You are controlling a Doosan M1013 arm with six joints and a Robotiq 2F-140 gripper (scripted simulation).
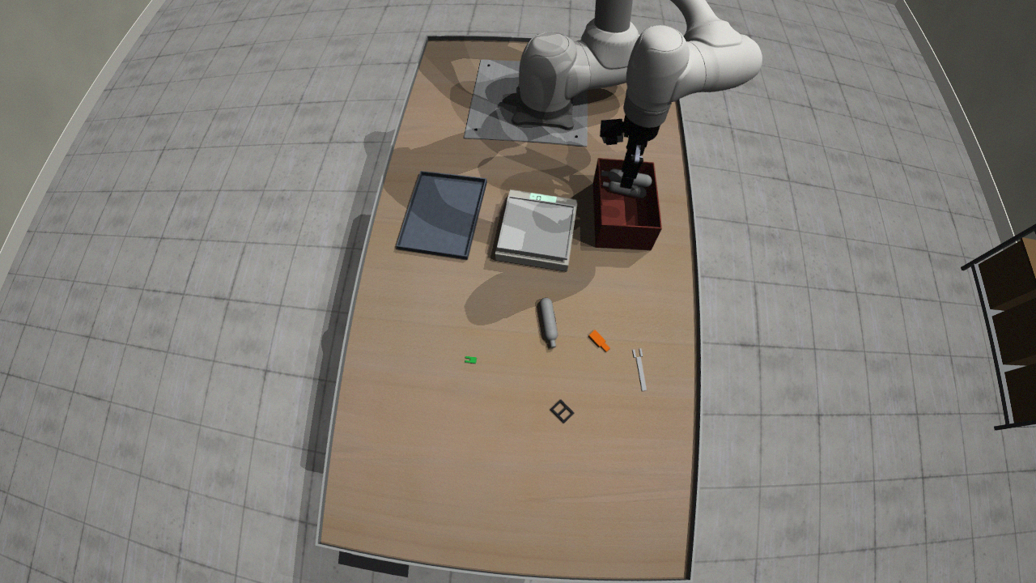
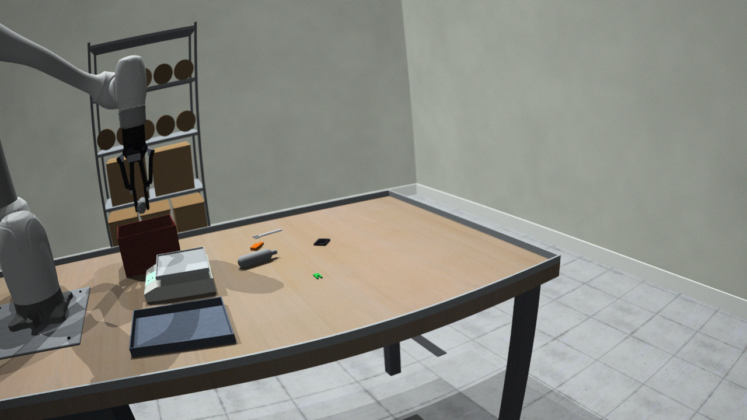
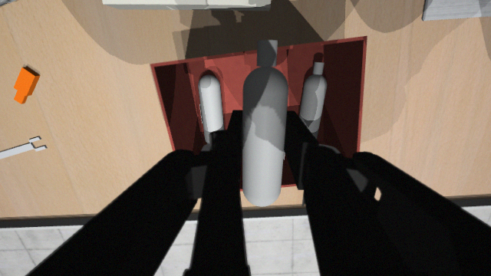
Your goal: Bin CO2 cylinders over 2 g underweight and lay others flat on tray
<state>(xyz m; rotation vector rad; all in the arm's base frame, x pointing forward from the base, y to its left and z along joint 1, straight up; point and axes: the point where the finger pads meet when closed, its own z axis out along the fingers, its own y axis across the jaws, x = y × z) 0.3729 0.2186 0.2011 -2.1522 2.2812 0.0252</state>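
My gripper is shut on a grey CO2 cylinder. It holds the cylinder level, above the open top of the dark red scrap bin. In the wrist view two more cylinders lie on the bin's floor. Another cylinder lies flat on the table in front of the scale. The scale's platform is bare. The dark tray beside the scale holds nothing.
An orange piece, a white forked tool, a black square frame and a small green piece lie on the table. A shelf stands behind the bin.
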